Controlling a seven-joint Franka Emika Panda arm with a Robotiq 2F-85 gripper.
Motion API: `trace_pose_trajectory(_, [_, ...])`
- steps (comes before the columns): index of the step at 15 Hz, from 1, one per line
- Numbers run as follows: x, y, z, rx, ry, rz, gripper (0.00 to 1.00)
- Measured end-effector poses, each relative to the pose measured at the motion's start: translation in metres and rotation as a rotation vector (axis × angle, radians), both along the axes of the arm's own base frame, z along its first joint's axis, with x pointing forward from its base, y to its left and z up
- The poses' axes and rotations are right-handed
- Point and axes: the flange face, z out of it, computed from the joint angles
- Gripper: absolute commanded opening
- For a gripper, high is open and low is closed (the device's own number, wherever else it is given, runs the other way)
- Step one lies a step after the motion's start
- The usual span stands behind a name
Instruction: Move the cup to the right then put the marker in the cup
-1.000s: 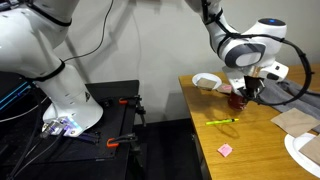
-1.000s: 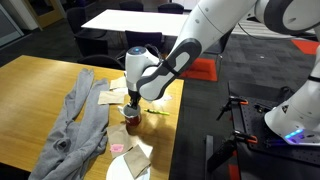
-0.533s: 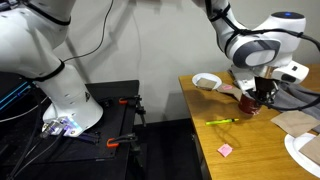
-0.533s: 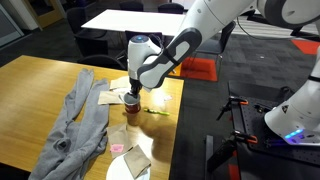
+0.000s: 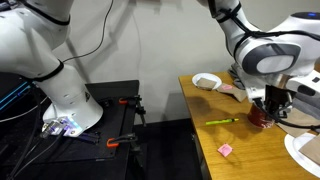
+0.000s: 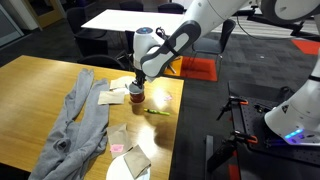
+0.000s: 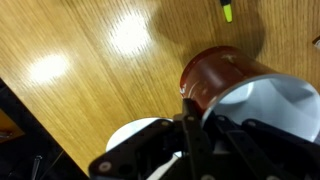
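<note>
Wooden table [image 5: 215,145] in a dark-floored room: your gripper [image 5: 267,107] pinches the rim of the cup [image 5: 260,119], held upright near the marker [image 5: 222,121], which lies flat toward the table's edge.

The table [image 5: 245,140] has bare wood between the marker [image 5: 222,122] and the pink square [image 5: 225,150], so a gripper can come down there. The cup [image 5: 262,117] hangs in the gripper near the marker's end. A gray cloth [image 6: 85,120], papers [image 6: 108,97] and a plate [image 6: 115,168] fill the far side.
</note>
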Motion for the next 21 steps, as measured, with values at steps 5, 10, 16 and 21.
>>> trace_pose_trajectory(5, [-0.008, -0.041, -0.002, 0.018, 0.023, -0.095, 0.02])
trace_pose_trajectory(10, [-0.016, -0.076, -0.005, 0.03, 0.023, -0.199, 0.02])
trace_pose_trajectory(16, [-0.027, -0.106, -0.017, 0.008, 0.039, -0.353, 0.02])
trace_pose_trajectory(21, [-0.034, -0.12, -0.033, -0.003, 0.053, -0.44, 0.02])
